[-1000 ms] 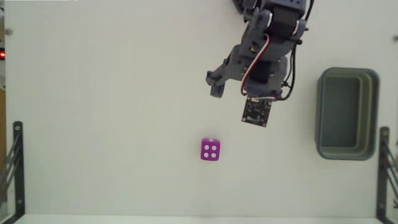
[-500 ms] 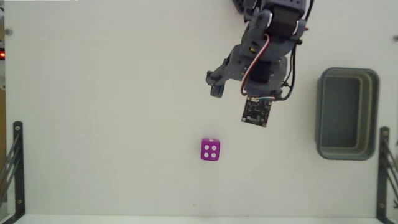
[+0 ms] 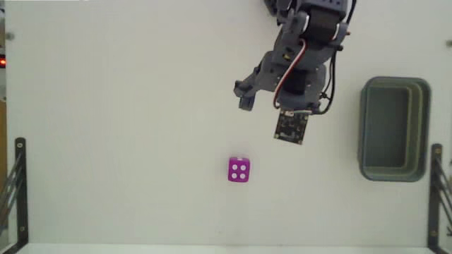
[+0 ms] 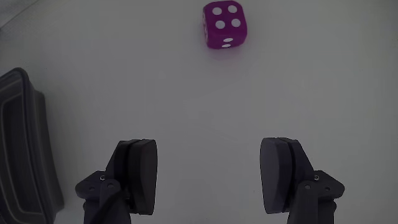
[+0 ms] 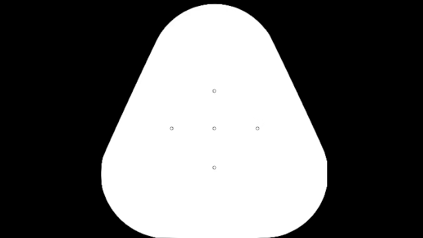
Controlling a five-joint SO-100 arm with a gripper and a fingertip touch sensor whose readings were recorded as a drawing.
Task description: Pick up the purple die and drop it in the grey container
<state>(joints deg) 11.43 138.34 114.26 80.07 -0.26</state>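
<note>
In the fixed view, a plain white bench [image 3: 120, 106] fills the frame. The small magenta-purple cube die with white round pips [image 3: 239, 169] sits just below the centre of the picture, its top face showing four pips, with bare bench all round it. The grey-blue robot arm with black motors [image 3: 300, 53] comes in from the top edge, right of centre, and reaches down and to the left. Its claw [image 3: 256, 99] ends above the die and slightly to the right, well apart from it. A small dark square circuit board [image 3: 292, 126] hangs at the arm's lower end, to the right of the claw. The grey-green rectangular plastic tub with rounded corners and a thick rim [image 3: 421, 127] stands upright at the right edge of the frame, at mid height, well apart from the die. Black metal brackets [image 3: 19, 183] stand at the lower left and lower right edges.

In the wrist view, the claw [image 4: 213, 174] occupies the bottom of the frame with its two dark fingers [image 4: 140, 174] spread wide apart and nothing between them, only white bench. The purple die [image 4: 224, 25] lies at the top of the frame, slightly right of centre, well apart from the fingertips. The tub's dark rim [image 4: 25, 143] shows along the left edge.
</note>
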